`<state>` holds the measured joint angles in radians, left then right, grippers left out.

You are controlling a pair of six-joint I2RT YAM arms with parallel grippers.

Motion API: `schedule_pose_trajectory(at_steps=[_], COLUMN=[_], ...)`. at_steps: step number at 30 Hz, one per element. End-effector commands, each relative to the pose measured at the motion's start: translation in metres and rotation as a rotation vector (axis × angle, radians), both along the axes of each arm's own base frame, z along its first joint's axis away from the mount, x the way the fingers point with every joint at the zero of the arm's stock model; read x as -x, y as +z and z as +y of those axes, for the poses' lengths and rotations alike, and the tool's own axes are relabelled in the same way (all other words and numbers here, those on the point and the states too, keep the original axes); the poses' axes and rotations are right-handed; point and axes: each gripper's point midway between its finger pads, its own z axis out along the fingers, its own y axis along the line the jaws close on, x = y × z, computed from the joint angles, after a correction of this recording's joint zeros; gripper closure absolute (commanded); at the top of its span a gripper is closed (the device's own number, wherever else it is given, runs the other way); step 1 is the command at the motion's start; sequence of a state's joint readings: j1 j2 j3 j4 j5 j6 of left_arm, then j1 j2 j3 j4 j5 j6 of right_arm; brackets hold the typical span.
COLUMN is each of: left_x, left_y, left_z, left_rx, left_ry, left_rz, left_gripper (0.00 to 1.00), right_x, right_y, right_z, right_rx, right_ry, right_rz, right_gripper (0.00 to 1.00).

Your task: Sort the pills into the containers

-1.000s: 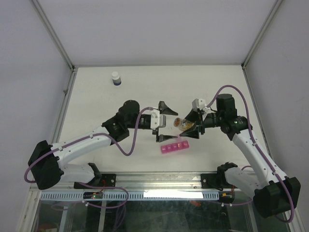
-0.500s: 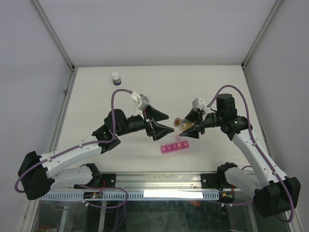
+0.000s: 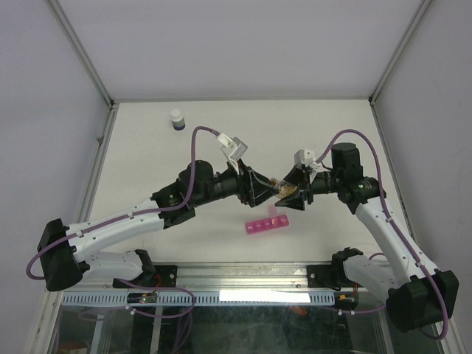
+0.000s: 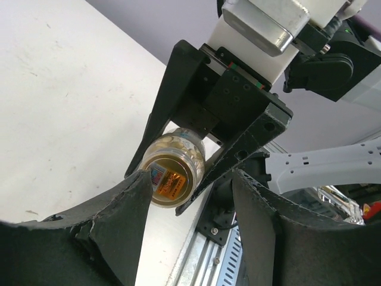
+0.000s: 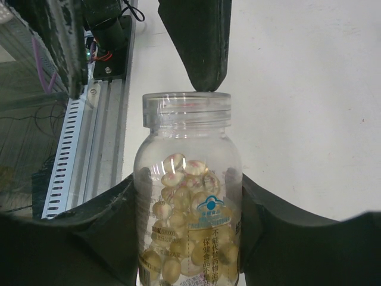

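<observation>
White surface (image 3: pixel 184 158), grey walls (image 3: pixel 221 44). My right fingers (image 3: pixel 292 193) grip the pill bottle (image 5: pixel 187 196); my left fingers (image 3: pixel 259 189), narrow, straddle its cap (image 5: pixel 186 102).

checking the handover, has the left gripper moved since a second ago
Yes. Seen from above, the left gripper has turned and partly closed its fingers at the pill bottle that the right gripper holds, above the unmoved pink pill box.

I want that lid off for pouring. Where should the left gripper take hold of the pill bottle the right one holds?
Probably the clear cap, coming end-on along the axis of the pill bottle, a finger on each side of its round rim. The right gripper clamps the body, so only the cap sticks out free.
</observation>
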<state>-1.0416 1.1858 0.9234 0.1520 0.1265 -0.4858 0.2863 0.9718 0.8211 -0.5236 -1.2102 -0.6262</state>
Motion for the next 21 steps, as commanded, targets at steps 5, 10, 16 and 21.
schedule_pose_trajectory(at_steps=[5,10,16,21], left_x=[-0.010,-0.015,-0.014,-0.013], left_y=[0.010,0.013,0.010,0.007], left_z=[0.000,0.007,0.002,-0.005], left_rx=[-0.012,-0.018,-0.032,-0.044], left_ry=[0.068,0.110,0.092,0.065], left_rz=[0.008,-0.007,-0.003,0.001], left_gripper=[0.41,0.42,0.43,0.43], right_x=[-0.003,-0.003,-0.003,-0.003], right_y=[0.023,0.023,0.023,0.024], right_z=[0.004,0.004,0.004,0.004], right_rx=[-0.041,-0.040,-0.040,-0.041], right_ry=[0.024,0.023,0.024,0.024], right_rz=[-0.078,-0.078,-0.078,-0.080], right_gripper=[1.00,1.00,1.00,1.00])
